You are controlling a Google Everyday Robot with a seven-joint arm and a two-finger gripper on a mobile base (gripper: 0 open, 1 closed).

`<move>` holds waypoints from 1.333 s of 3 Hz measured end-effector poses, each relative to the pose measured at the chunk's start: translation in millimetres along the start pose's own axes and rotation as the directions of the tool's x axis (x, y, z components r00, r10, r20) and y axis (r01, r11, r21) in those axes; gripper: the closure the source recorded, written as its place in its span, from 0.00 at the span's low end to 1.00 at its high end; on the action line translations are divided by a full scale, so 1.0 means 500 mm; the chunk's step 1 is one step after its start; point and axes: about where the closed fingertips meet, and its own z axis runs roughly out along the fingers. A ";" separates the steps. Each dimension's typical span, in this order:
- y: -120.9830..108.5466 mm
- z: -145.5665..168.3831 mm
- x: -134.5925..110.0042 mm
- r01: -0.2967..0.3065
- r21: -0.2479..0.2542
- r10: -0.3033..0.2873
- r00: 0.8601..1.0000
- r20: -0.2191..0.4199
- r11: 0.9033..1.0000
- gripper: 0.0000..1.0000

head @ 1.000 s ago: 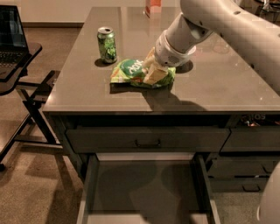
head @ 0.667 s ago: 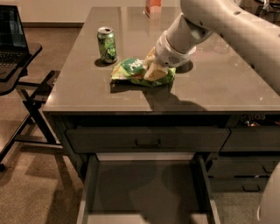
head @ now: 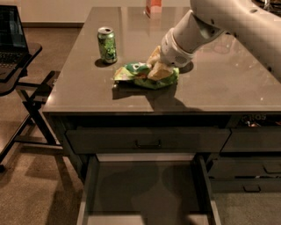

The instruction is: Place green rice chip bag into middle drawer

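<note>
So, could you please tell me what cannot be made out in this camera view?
All in the camera view:
The green rice chip bag: its right part is hidden under the end effector, which grips it just above the countertop.
The middle drawer: front end cut off by the bottom edge.
The orange object: cut off by the top edge, unidentifiable.
The green soda can: lettering too small to read.

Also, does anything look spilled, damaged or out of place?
Nothing spilled or broken. The green rice chip bag is held crumpled just above the tabletop in the pincer; the soda can stands upright; the middle drawer stands open.
</note>
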 end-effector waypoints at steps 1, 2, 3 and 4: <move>0.052 -0.058 -0.013 0.048 0.040 -0.050 0.997 0.057 0.998 1.00; 0.121 -0.119 -0.004 0.074 0.085 -0.083 0.991 0.103 0.994 1.00; 0.185 -0.158 0.033 0.067 0.121 -0.082 0.989 0.121 0.990 1.00; 0.255 -0.171 0.079 0.072 0.165 -0.089 0.991 0.102 0.984 1.00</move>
